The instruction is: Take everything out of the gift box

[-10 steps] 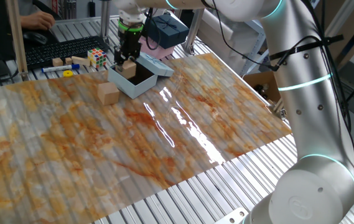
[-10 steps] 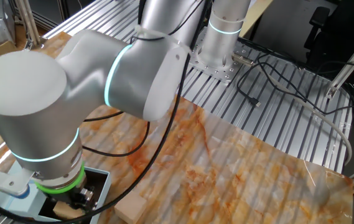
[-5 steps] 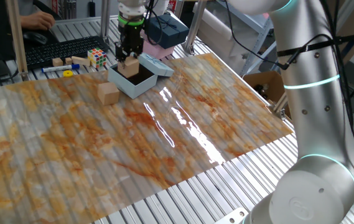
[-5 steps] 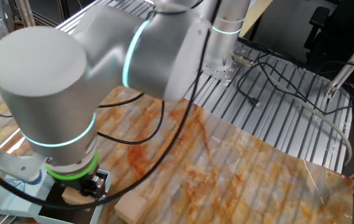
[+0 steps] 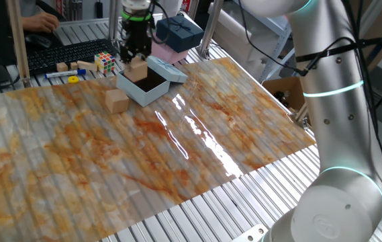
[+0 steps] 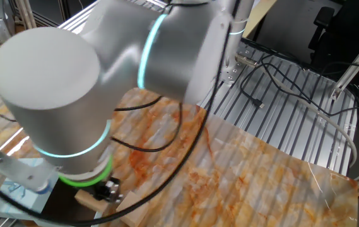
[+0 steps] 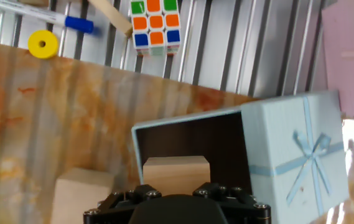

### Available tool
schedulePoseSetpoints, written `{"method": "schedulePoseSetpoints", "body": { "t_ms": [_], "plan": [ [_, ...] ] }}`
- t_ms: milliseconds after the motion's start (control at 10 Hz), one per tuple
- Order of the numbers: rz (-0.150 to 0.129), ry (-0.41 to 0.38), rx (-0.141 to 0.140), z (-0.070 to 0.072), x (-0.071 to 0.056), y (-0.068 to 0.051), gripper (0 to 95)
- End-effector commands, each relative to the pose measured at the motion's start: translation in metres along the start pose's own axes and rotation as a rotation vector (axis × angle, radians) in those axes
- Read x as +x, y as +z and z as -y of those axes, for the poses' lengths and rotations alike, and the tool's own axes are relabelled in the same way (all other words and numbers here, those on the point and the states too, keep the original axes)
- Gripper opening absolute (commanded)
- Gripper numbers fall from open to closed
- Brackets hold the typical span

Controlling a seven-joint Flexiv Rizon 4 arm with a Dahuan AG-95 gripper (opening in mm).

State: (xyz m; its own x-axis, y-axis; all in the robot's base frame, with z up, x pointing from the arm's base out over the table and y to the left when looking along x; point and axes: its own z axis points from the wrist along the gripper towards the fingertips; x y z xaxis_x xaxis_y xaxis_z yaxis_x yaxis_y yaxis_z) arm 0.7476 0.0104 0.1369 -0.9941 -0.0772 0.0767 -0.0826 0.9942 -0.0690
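The pale blue-grey gift box (image 5: pixel 144 89) stands open at the far side of the mat, its lid (image 5: pixel 167 69) lying back to the right. My gripper (image 5: pixel 136 62) hangs just above the box and is shut on a tan wooden block (image 5: pixel 137 70), held clear of the rim. In the hand view the held block (image 7: pixel 175 169) sits over the box's dark inside (image 7: pixel 189 140), with the ribboned lid (image 7: pixel 295 155) to the right. A second wooden block (image 5: pixel 117 101) lies on the mat left of the box; it also shows in the hand view (image 7: pixel 83 198).
A Rubik's cube (image 5: pixel 106 62), a yellow ring (image 5: pixel 74 79), a pen and small wooden cubes (image 5: pixel 62 66) lie behind the mat. A pink box (image 5: pixel 167 50) and a dark navy box (image 5: pixel 179 32) stand behind the gift box. A person's hand is at a keyboard at far left.
My gripper has risen out of the gift box with the wooden block in it. The block on the mat has not moved.
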Motion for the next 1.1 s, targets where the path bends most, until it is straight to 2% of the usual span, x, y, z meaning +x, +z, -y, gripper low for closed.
{"method": "schedulePoseSetpoints", "body": {
  "t_ms": [100,500,700,800,900,1100],
  "plan": [
    [0.005,0.054,-0.017,-0.019,0.019,-0.003,0.0],
    [0.005,0.117,-0.021,-0.054,0.050,-0.008,0.0],
    [0.009,0.123,-0.024,-0.061,0.069,-0.004,0.0],
    [0.012,0.123,-0.025,-0.062,0.074,-0.003,0.0],
    [0.019,0.123,-0.033,-0.062,0.086,0.004,0.0],
    [0.025,0.126,-0.054,-0.061,0.101,0.013,0.0]
  ]
}}
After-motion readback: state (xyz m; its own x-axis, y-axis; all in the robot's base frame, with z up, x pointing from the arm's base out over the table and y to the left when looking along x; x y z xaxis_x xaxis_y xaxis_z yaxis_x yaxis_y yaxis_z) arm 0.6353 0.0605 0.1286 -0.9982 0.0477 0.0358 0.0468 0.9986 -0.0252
